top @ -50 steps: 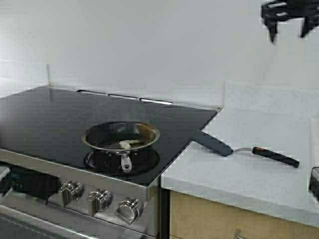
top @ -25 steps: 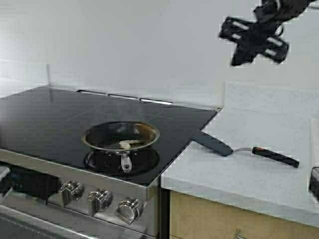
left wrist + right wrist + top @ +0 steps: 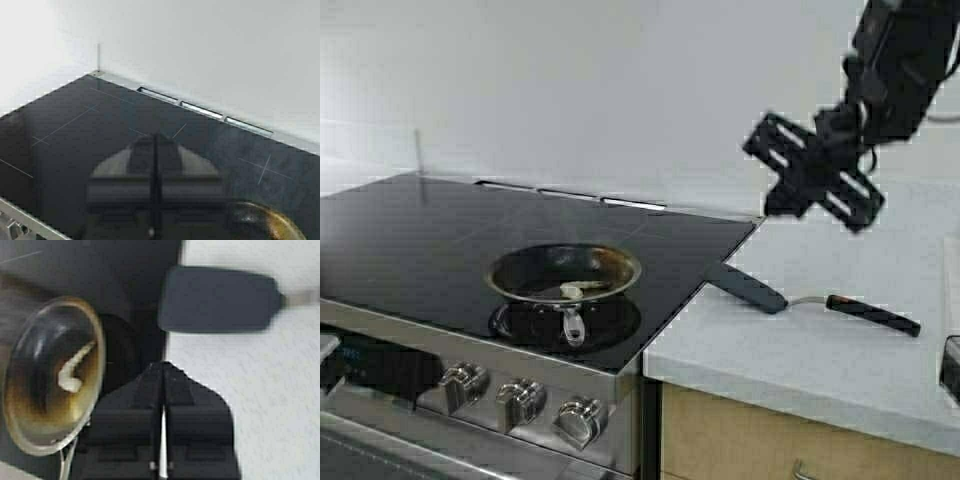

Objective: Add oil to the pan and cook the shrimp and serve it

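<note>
the pan [image 3: 563,272] sits on the black stovetop [image 3: 440,230] with the shrimp [image 3: 571,291] lying inside it near the handle side. right end effector [image 3: 812,183] hangs in the air over the spatula [image 3: 800,297] on the table [image 3: 840,350], fingers slightly apart, holding nothing. left end effector [image 3: 154,165] is pinched closed, above the stovetop.

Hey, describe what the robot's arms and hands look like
Both are matte black. The right hand sits on a boxy black wrist with a thin cable loop beside it. Its fingers are broad, angular slabs tapering to a point. The left hand has the same wedge-shaped black fingers.
</note>
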Available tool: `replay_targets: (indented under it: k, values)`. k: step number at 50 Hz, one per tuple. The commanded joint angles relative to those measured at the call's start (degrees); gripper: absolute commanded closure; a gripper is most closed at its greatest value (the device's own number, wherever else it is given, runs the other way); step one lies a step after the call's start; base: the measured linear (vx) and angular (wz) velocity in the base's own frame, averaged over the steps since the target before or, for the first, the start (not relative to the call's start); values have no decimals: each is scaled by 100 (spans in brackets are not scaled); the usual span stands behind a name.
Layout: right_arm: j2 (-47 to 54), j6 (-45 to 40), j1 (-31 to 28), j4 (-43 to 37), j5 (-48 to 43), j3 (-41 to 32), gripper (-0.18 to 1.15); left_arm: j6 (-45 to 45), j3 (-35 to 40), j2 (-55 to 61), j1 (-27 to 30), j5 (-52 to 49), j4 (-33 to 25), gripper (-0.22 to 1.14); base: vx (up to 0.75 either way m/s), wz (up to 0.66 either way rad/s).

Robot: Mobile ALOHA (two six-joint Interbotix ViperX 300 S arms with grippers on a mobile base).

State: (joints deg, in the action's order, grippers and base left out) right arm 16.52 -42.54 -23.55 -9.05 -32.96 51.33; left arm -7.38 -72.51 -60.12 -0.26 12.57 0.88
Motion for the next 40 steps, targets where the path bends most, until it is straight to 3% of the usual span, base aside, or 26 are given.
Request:
replay_targets:
  k: [1,5,7,23,29,40]
  values:
    - [149,-422,-35,-62,-308,70,20,-9,53,44,0,26,0,89,0,0]
    - [352,-844,-53,-62,-633,141,-6,-9,53,44,0,26,0,89,0,0]
    - [457,-1099,-53,-62,-809,176,-10,-18,53,44,0,26,0,89,0,0]
    - [1564,-3674,-105,-53,-2874,396,-7,-18,53,53,0,26,0,89,0,0]
    - [2030,-3938,-105,-176,-3384,334,-7,-18,53,44,0,26,0,89,0,0]
    - [2496,-3911,-105,-712,-3454,123,-7,-26,53,44,0,26,0,89,0,0]
